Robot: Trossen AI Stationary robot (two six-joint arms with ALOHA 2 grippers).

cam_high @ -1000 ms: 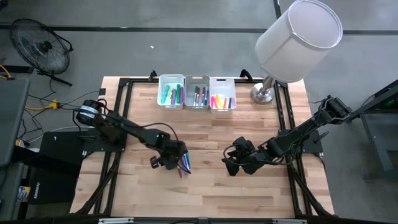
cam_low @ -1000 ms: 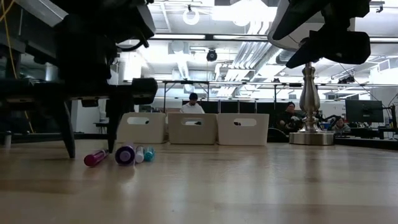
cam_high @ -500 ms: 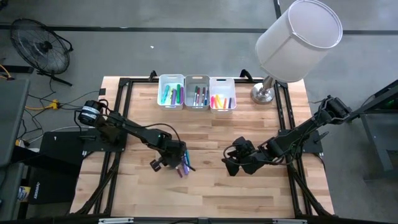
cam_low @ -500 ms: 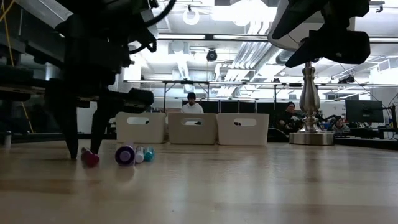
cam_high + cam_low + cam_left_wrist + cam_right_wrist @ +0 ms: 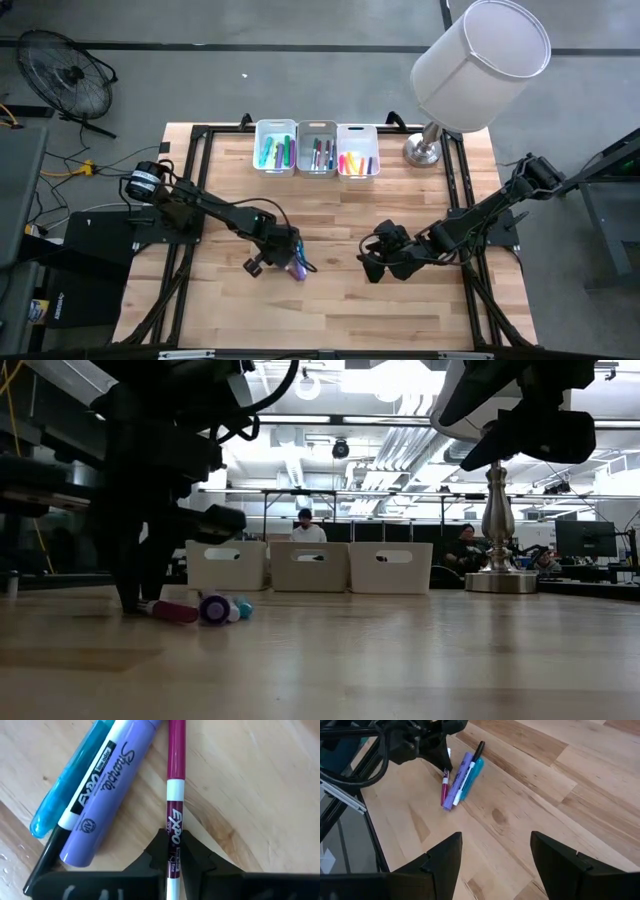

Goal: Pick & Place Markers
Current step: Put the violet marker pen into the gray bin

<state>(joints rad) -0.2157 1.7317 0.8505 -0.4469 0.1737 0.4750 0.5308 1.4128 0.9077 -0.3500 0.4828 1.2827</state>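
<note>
Markers on the counter, magenta one pinched by the left gripper

Markers (image 5: 297, 267) are grouped near the middle of the counter (image 5: 330, 310): a magenta marker (image 5: 174, 795), a purple highlighter (image 5: 112, 790), a black-capped marker (image 5: 87, 800) and a teal one (image 5: 65, 795), lying side by side. The left gripper (image 5: 172, 865) is lowered onto the magenta marker, its fingers closed narrowly around the barrel. The right gripper (image 5: 495, 857) is held partly open and empty, well apart. Three white bins (image 5: 317, 150) with more markers are seen at the far edge.
</note>
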